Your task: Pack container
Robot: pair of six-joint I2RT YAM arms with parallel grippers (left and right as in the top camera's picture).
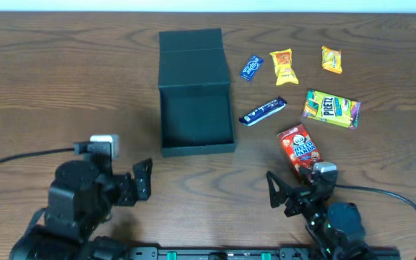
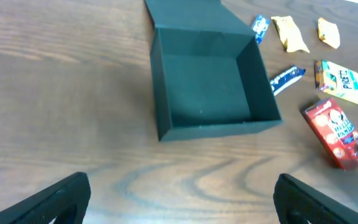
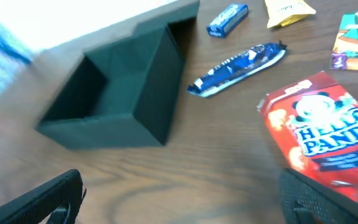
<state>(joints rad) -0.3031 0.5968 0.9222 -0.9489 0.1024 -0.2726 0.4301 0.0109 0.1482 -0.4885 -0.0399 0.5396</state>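
The dark square container (image 1: 198,149) stands open and empty at the table's middle, with its flap lid (image 1: 191,40) laid back behind it. It also shows in the left wrist view (image 2: 219,129) and in the right wrist view (image 3: 110,130). My left gripper (image 1: 141,180) (image 2: 182,202) is open and empty, on the near side of the container. My right gripper (image 1: 295,189) (image 3: 182,199) is open and empty. Its right finger is just short of a red Hello Panda box (image 1: 300,149) (image 3: 322,134) (image 2: 337,130) that lies flat.
Right of the container lie a long blue bar (image 1: 263,111) (image 3: 238,68), a small blue packet (image 1: 251,67), an orange packet (image 1: 284,66), a small yellow packet (image 1: 331,59) and a green-yellow pack (image 1: 331,108). Cables trail at both near corners.
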